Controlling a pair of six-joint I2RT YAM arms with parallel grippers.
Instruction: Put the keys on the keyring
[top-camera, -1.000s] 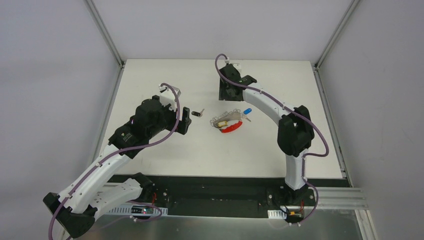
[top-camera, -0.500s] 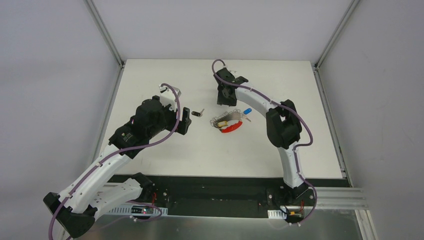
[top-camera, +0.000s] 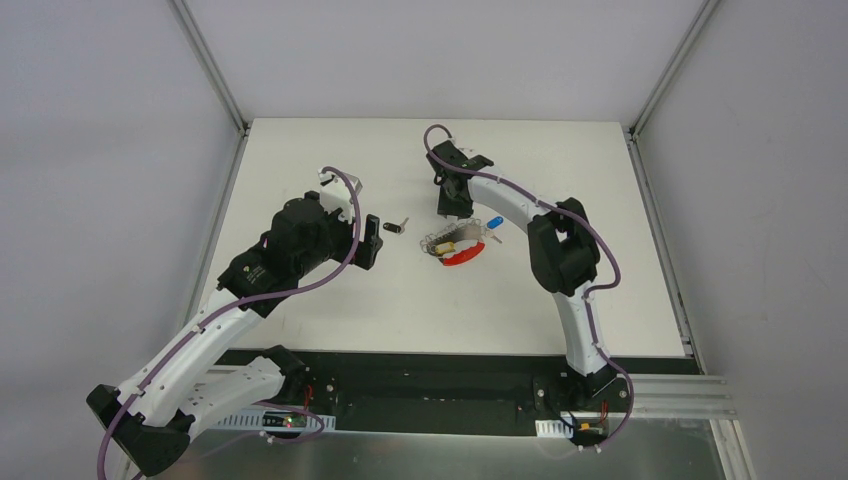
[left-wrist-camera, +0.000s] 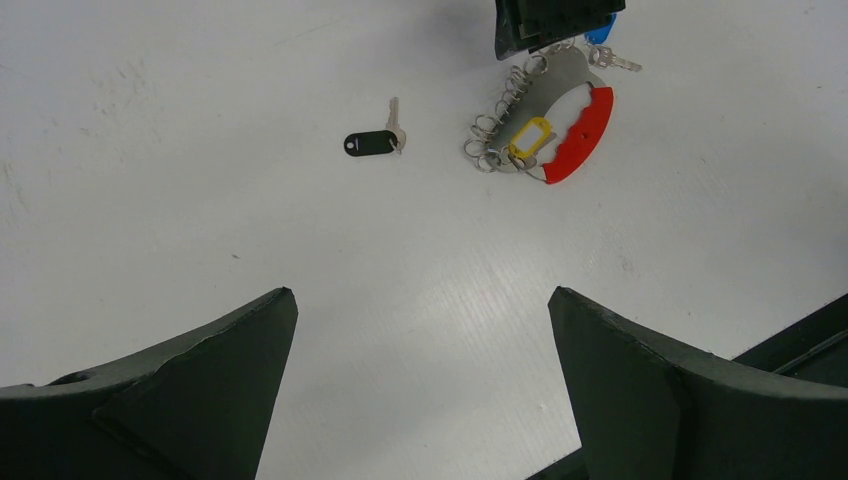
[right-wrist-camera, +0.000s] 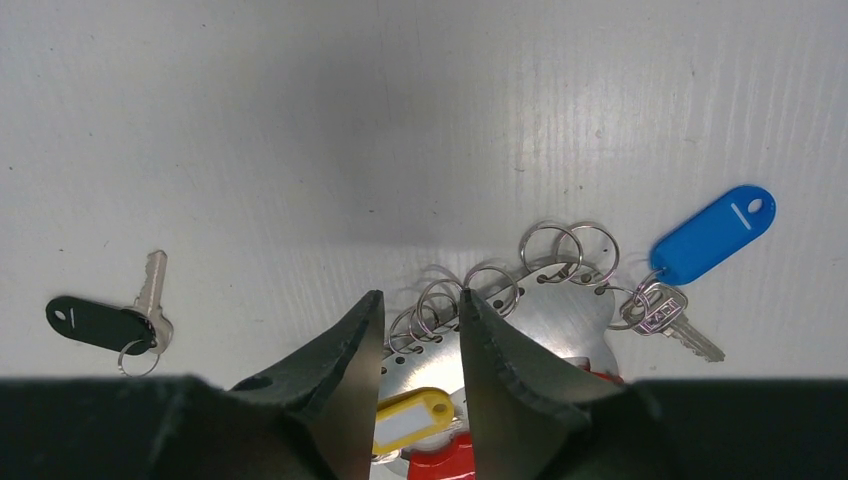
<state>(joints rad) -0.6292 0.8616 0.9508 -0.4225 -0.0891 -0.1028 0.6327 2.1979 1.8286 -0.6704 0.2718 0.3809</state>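
My right pincer is down over the keyring, a bunch of thin silver wire rings on a silver plate with a curved red strap and a yellow tag. Its jaws are narrowed to a slim gap around one of the wire loops. I take this as lining up a grip to steady the ring for threading. From the wrist view I can't tell whether the pads are biting the wire yet.

The blue-headed metal key lies just right of that pincer, close against the outermost rings. The black-headed metal key lies well off to its left, loose on the white table. Neither looks threaded on.

My left pincer hangs spread fully wide and empty, with the black-headed key ahead of it, probably waiting to collect it.

Compared with a second ago, the right arm has folded in and the pincer has dropped onto the rings, with its jaws closer together. The left arm, keys and keyring haven't shifted.
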